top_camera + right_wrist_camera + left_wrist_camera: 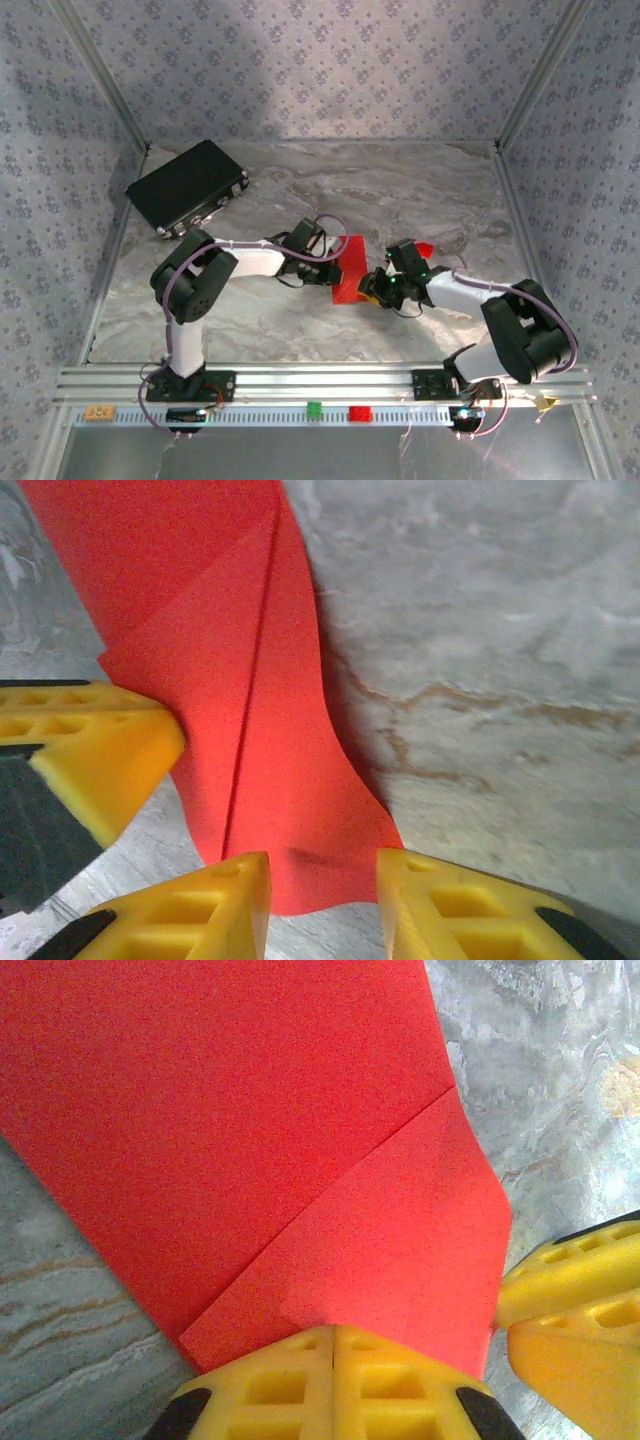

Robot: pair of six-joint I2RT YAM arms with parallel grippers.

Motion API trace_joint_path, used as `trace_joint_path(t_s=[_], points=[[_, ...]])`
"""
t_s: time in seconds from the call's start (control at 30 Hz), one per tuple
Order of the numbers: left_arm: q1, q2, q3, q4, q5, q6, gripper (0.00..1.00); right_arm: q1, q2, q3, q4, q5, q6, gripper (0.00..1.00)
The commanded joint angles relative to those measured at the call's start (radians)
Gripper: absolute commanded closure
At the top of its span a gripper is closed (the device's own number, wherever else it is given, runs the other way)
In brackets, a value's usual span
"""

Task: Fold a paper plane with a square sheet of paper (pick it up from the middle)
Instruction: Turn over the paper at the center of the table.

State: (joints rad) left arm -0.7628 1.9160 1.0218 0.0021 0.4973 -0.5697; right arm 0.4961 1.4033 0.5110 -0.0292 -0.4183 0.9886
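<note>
One marbled tabletop (400,190) takes up the middle of the top view, with patterned walls (320,60) around it. Two arms, the left arm (190,285) and the right arm (520,330), bend inward from the lower edge and meet at centre frame. A black box (188,187) lies flat in the upper left, well apart from them.

The paper (350,262) lies on the tabletop at centre, between the two wrists. In the left wrist view a corner flap is folded over the sheet along a diagonal crease. In the right wrist view a straight crease runs down the sheet, and its lower right edge curls up off the tabletop.

The left tool (333,1332) sits at bottom centre of its view with its fingers pressed together over the paper's near edge. Whether paper is pinched between them I cannot tell. The right tool (322,868) has its fingers apart, and the paper's lower tip lies in the gap.

A green block (314,408) and a red block (359,413) sit near each other on the rail (300,385) at the bottom.
</note>
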Motion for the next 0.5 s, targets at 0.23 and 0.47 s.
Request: trace_joint_path(t_s=[0.23, 0.47], points=[[0.002, -0.009, -0.029, -0.053, -0.019, -0.001, 1.0, -0.009, 0.051, 0.035, 0.079, -0.021, 0.01, 0.62], [0.001, -0.011, -0.029, -0.054, -0.017, 0.0, 1.0, -0.043, 0.093, 0.089, 0.097, -0.058, -0.032, 0.59]])
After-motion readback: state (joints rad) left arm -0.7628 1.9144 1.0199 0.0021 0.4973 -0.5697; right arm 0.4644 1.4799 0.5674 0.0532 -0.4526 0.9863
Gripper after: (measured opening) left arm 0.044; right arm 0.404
